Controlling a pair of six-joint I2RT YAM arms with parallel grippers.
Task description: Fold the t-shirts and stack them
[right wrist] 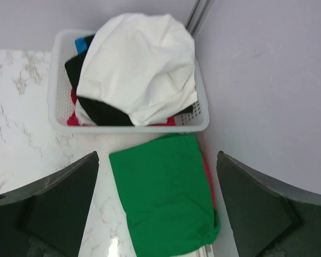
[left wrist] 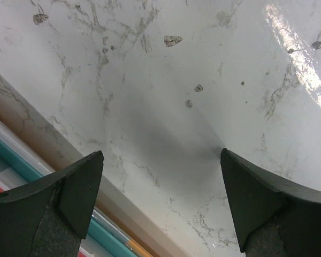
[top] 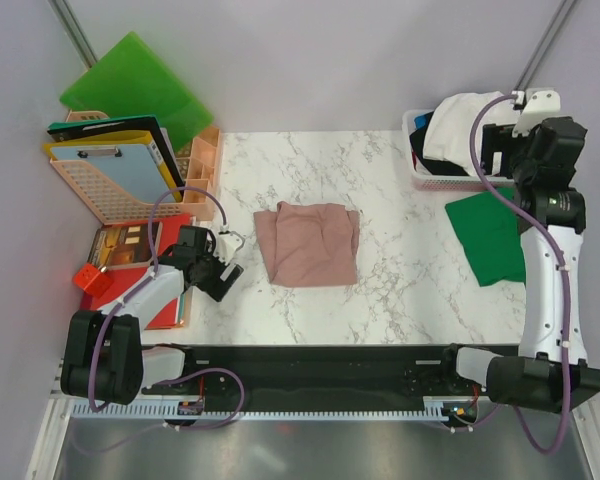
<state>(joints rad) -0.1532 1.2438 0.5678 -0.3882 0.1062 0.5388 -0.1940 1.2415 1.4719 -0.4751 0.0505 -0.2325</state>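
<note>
Top view: pink shirt [top: 308, 244] lies at the middle of the table [top: 400, 290], loosely folded, close to square, a little wider left-to-right. Left gripper [top: 230, 256] sits low just off the shirt's left edge, jaws spread and holding nothing. Right gripper [top: 492, 152] hangs high over the far right corner, well apart from the pink shirt, above the basket [top: 417, 180] and the far end of the green shirt [top: 488, 236], which lies flat along the right edge with its long axis near-to-far. Left wrist view: left gripper [left wrist: 160, 198] wide apart over bare table [left wrist: 166, 80] beside the left edge, no cloth between the fingers. Right wrist view: right gripper [right wrist: 158, 209] released, nothing held. The green shirt [right wrist: 160, 176] is straight below it, and the white shirt [right wrist: 139, 64] is heaped on top in the basket [right wrist: 128, 128] just beyond. Judgement: if the pink shirt goes next, the left arm is nearer and must reach rightward. For the white shirt, the right arm is nearer, going forward and down.
</note>
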